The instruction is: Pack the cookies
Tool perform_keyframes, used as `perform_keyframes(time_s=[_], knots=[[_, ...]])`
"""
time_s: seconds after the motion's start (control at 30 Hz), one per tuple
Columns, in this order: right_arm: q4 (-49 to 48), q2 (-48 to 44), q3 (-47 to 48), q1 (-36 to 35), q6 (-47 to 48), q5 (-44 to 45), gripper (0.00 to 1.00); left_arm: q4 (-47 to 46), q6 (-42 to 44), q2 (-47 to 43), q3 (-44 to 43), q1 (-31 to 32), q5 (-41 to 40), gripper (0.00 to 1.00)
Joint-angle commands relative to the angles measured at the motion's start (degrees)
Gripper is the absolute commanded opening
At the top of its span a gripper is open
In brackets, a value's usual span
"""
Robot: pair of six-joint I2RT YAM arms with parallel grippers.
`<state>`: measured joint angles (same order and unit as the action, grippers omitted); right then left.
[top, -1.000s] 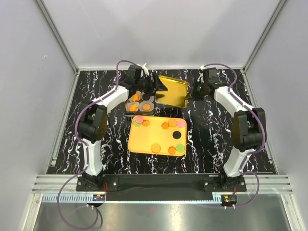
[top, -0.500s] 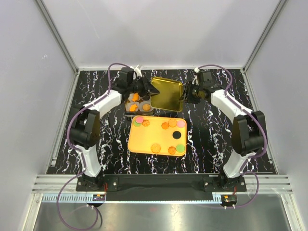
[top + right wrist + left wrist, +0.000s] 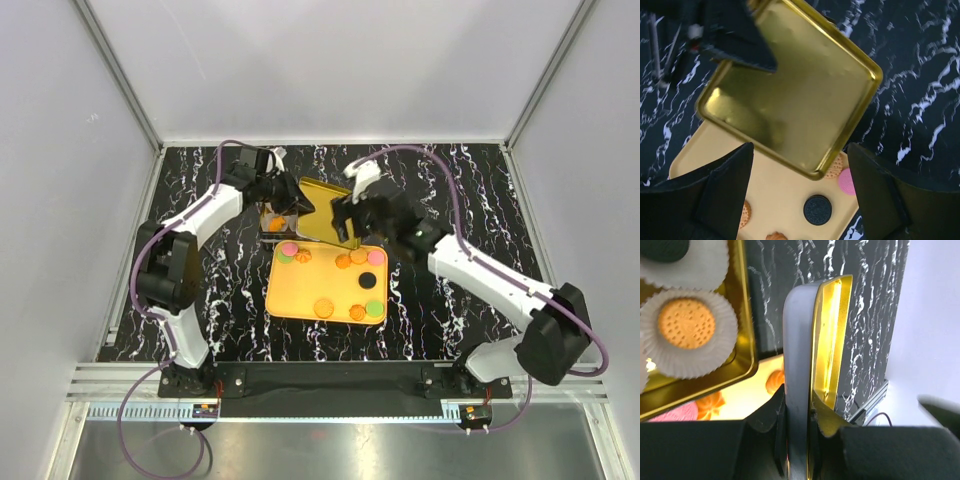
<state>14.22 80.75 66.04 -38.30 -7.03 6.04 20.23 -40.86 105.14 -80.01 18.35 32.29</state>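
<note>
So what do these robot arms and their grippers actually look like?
The left arm and right arm are alike: white tubular links joined by chunky black joints, a purple cable looping along each. The left gripper and right gripper are black, each with two blocky, angular fingers.

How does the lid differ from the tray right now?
The lid is tilted up on edge, pinched by the left gripper; the tray lies flat on the table. The lid is empty, shiny gold; the tray is matte orange and carries loose cookies. Both are rounded rectangles.
</note>
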Motion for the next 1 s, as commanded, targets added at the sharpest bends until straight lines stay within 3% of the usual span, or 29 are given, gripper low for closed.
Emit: perform_keyframes(time_s=[0.0,0.2,0.43,0.53,0.73,0.87,0.9,0.97], knots=[[-6.6,-1.9,-2.6,-8.3,12.5,8.5,0.84,1.3,1.1,-5.3,-0.7,-0.8,1.9,0.0],[-7.6,3.4,-2.1,-20.4,22.3,18.9,0.84,0.9,0.6,-7.1,1.7,-1.6,4.1,0.0],[-13.7,11.6,0.0,-23.2,31.3,31.1,0.85,1.1,0.6,-9.6,4.1,-1.9,4.8,0.0],[-19.0,13.9,0.0,-23.2,35.3,32.5,0.85,0.6,0.3,-10.6,5.4,-1.9,5.1,0.0],[-23.3,18.5,2.1,-23.7,42.0,34.6,0.75,0.9,0.6,-11.4,6.1,-2.3,6.3,0.0],[-25.2,19.2,2.2,-23.7,43.9,35.5,0.59,0.9,0.9,-12.0,6.5,-2.4,6.7,0.01],[-25.2,19.3,2.3,-23.7,44.2,35.9,0.48,0.7,0.9,-12.1,6.9,-2.5,7.0,0.01],[-25.1,19.6,2.3,-23.7,44.9,36.3,0.39,0.2,0.7,-12.5,7.3,-3.0,7.5,0.02]])
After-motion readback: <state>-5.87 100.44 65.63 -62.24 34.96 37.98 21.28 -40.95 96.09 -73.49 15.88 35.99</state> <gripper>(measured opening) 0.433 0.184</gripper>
